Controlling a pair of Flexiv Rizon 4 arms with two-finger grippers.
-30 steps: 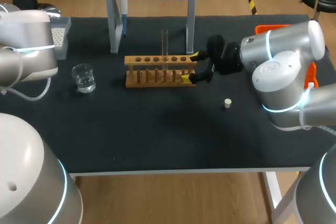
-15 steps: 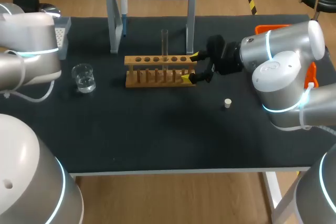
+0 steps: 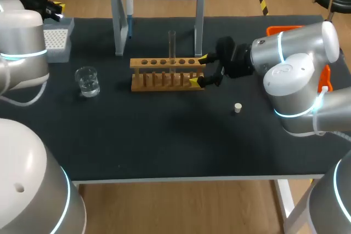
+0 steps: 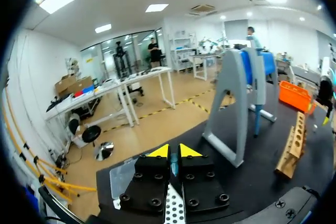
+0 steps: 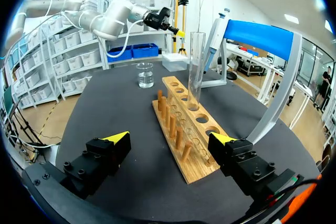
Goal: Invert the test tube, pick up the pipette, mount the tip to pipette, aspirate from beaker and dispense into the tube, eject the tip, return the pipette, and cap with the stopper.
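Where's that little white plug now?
In the head view the stopper stands on the table's right side, past the wooden rack's right end, near the right gripper.

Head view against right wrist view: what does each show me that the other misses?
Only the head view shows the stopper, lying on the table apart from the rack. Only the right wrist view shows a clear gap between the rack and one finger of the open right gripper. Both show the rack, the upright test tube in it, the beaker, the tip box and the pipette hanging on the blue stand.
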